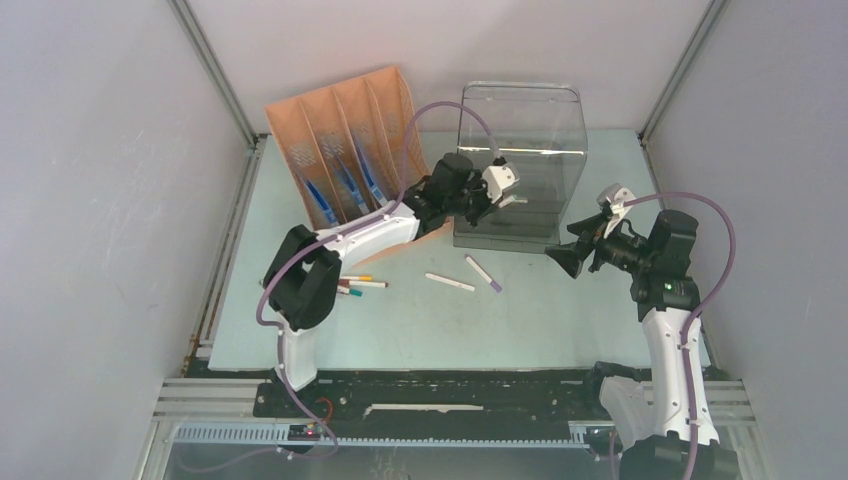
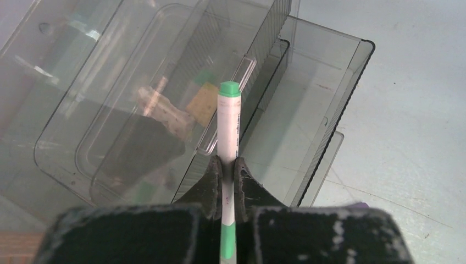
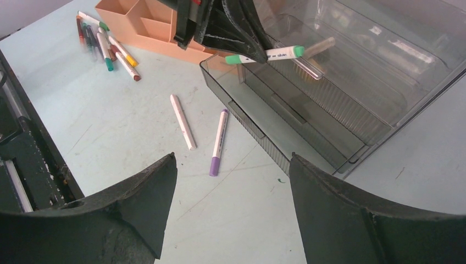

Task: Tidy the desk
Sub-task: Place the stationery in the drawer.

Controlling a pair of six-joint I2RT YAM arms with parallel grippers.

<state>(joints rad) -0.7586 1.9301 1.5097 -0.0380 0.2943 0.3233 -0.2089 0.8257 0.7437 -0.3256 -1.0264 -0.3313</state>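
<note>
Pale mint counter [image 1: 560,320] runs under both grippers, aluminium rails at its edges. The smoky clear drawer unit [image 1: 540,110] sits right in front of the left gripper [image 2: 227,162], with its trays pulled out toward the front of the counter. The peach file sorter [image 1: 340,130] stands behind the left gripper, alongside that arm's forearm.

We see the left gripper pressed together on a green-capped marker [image 2: 229,121]. It pinches the barrel near the middle, and the end opposite the cap points out over the drawer unit, off the counter. The right gripper is spread wide and holds nothing. It hangs above the counter, well apart from the left gripper, facing the unit's front.

Ahead of and below the right gripper, two loose markers lie flat on the counter, near each other but apart. One is a purple-ended marker [image 3: 218,142] just beside the unit's front edge, the other a white marker [image 3: 182,121]. A bunch of mixed markers [image 3: 107,49] lies farther off, by the sorter's base.
</note>
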